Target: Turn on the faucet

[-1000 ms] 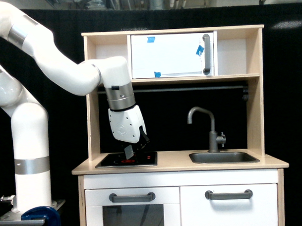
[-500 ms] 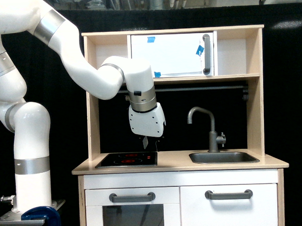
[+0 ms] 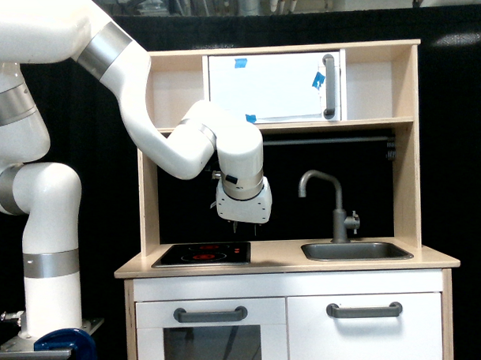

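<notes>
Fingers (state unclear) above countertop, left of faucet

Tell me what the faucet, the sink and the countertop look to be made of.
Faucet: matte dark grey, probably plastic or painted metal; no shine shows.
Sink: same dull grey basin, likely plastic.
Countertop: pale wood, perhaps birch-look board, with a smooth, light-toned edge.

Bright, even, sharp lighting against a black backdrop; only soft shadows, no glare.

faucet | dark grey gooseneck, upright | behind sink (spout curving toward exterior view's left) | untouched
</notes>
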Motion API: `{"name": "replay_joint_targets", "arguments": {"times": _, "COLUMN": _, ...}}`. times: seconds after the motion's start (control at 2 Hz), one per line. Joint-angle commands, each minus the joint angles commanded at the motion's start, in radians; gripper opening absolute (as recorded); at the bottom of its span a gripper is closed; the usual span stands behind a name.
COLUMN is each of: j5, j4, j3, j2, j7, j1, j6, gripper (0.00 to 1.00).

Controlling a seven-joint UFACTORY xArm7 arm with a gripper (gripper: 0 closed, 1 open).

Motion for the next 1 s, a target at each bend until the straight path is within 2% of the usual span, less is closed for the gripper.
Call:
{"name": "replay_joint_targets", "arguments": {"times": 0.5, "j5": 0.078, "j4": -0.073, "j3": -0.134, "j2": -0.178, "j7": -0.167, "j1": 0.011, "j6": -0.055, "gripper": 1.0}}
{"name": "replay_joint_targets", "arguments": {"times": 1.0, "j5": 0.049, "j4": -0.02, "j3": -0.217, "j2": -0.289, "j7": -0.176, "j1": 0.118, "j6": -0.016, "gripper": 1.0}}
